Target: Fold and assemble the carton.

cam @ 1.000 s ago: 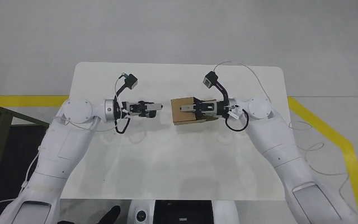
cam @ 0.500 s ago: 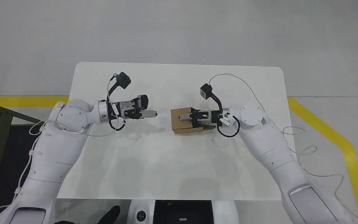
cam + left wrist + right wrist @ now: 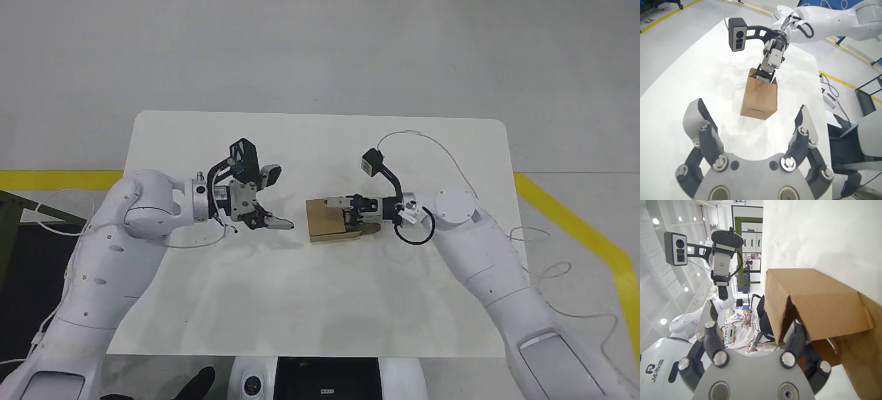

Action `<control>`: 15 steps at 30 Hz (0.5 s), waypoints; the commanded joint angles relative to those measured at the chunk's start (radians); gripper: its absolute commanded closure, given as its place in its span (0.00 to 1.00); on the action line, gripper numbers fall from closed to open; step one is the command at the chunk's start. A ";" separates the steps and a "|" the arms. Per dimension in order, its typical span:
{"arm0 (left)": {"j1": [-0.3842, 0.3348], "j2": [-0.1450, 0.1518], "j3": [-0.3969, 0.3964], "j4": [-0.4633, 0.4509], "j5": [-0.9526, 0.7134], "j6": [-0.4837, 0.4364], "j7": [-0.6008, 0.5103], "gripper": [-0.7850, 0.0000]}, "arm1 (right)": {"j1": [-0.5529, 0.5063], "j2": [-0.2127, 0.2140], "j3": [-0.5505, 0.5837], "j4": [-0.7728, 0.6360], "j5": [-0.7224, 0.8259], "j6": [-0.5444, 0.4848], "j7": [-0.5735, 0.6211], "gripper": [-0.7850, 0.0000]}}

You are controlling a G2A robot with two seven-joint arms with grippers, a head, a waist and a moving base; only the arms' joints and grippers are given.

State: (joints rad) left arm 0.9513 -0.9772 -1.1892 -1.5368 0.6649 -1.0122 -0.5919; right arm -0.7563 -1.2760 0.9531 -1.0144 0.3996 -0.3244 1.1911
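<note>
While my left tool (image 3: 280,198) gapes empty left of centre, my right tool (image 3: 340,208) stands open. One finger is inside the carton (image 3: 322,225).

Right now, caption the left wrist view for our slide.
Open left gripper faces a brown carton on the white table, right gripper at its open end.

A white table (image 3: 300,300) stands on a pale grey floor (image 3: 300,50) crossed by yellow tape (image 3: 50,180).
</note>
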 commanded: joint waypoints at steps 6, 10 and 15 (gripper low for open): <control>-0.001 0.020 0.050 0.002 0.311 0.000 0.271 0.00 | -0.061 0.026 0.069 -0.093 0.016 0.016 0.006 0.00; -0.001 0.020 0.050 0.002 0.311 0.000 0.271 0.00 | -0.087 0.040 0.103 -0.152 0.013 0.028 0.017 0.00; -0.001 0.020 0.050 0.002 0.311 0.000 0.271 0.00 | -0.116 0.057 0.150 -0.218 0.002 0.042 0.024 0.00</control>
State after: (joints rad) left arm 0.9502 -0.9578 -1.1391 -1.5350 0.9762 -1.0123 -0.3213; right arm -0.8673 -1.2222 1.0933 -1.2209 0.4054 -0.2837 1.2147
